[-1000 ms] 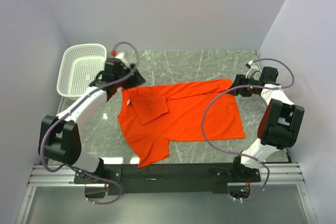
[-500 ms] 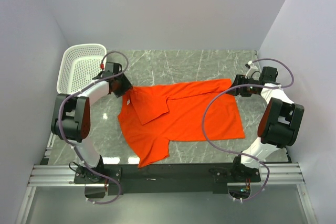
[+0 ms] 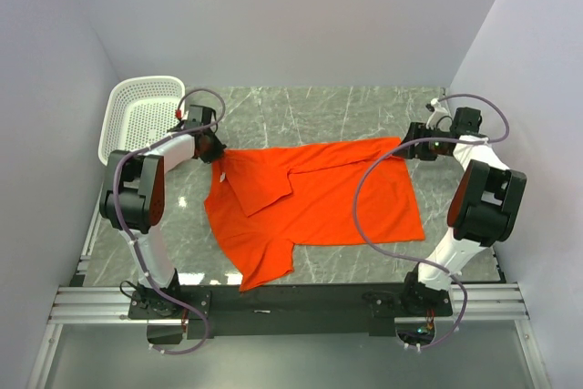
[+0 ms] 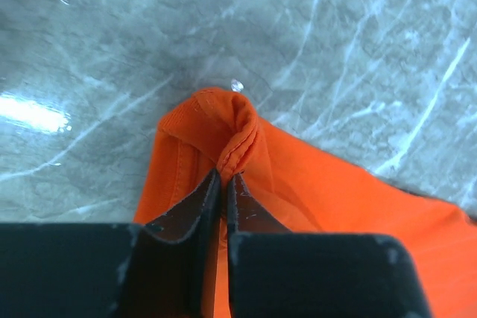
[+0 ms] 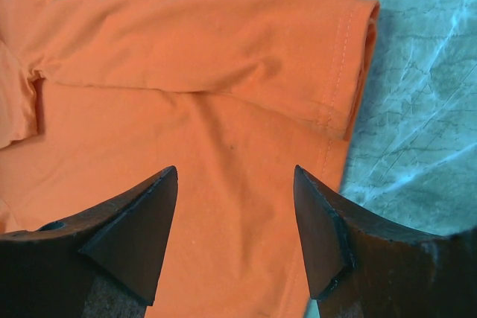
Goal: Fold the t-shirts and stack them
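Note:
One bright orange-red t-shirt (image 3: 314,202) lies spread on the marble table, its far part folded over toward the middle. My left gripper (image 3: 213,148) is at the shirt's far-left corner. In the left wrist view it (image 4: 224,176) is shut on a bunched fold of the shirt (image 4: 238,135). My right gripper (image 3: 407,148) hangs over the shirt's far-right corner. In the right wrist view it (image 5: 235,173) is open above the flat fabric (image 5: 223,109), with the hemmed edge just to the right.
A white perforated basket (image 3: 137,120) stands at the far left of the table, beside my left arm. Bare grey marble (image 3: 346,102) runs behind the shirt and along its right side (image 3: 455,216).
My left arm has swung in and pulled back to the shirt's far-left corner, and the corner is bunched there now. My right gripper has shifted slightly. The shirt lies as before.

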`<state>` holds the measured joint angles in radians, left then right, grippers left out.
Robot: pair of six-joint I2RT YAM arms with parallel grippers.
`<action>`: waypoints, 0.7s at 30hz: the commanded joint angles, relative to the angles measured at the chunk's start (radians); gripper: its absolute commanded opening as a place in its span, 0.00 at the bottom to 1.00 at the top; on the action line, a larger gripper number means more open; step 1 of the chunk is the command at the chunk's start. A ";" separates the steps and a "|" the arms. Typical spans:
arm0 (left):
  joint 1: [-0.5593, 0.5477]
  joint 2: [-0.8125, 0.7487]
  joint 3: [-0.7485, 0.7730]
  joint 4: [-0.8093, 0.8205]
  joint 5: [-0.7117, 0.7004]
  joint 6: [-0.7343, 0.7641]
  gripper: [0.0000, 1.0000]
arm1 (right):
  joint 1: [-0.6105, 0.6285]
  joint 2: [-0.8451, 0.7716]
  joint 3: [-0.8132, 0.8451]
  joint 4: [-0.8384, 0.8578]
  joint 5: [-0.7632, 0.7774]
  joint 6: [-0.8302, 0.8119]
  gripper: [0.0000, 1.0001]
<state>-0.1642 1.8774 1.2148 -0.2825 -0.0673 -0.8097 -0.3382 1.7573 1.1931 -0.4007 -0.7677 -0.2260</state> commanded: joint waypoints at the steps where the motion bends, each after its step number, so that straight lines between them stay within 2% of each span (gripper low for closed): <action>1: 0.003 -0.020 0.029 0.009 -0.071 -0.012 0.08 | 0.007 0.030 0.046 -0.021 0.001 -0.003 0.70; 4: 0.006 -0.052 -0.014 0.040 -0.115 -0.029 0.09 | 0.008 0.068 0.079 -0.020 0.014 0.022 0.71; 8: 0.011 -0.073 -0.047 0.077 -0.098 -0.034 0.09 | 0.014 0.166 0.160 -0.029 0.047 0.112 0.70; 14: 0.015 -0.070 -0.047 0.097 -0.069 -0.031 0.08 | 0.024 0.228 0.207 -0.012 0.122 0.198 0.60; 21: 0.034 -0.077 -0.044 0.105 -0.051 -0.022 0.08 | 0.041 0.287 0.257 -0.047 0.168 0.221 0.49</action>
<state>-0.1463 1.8557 1.1706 -0.2211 -0.1226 -0.8330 -0.3092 2.0270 1.3911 -0.4416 -0.6285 -0.0349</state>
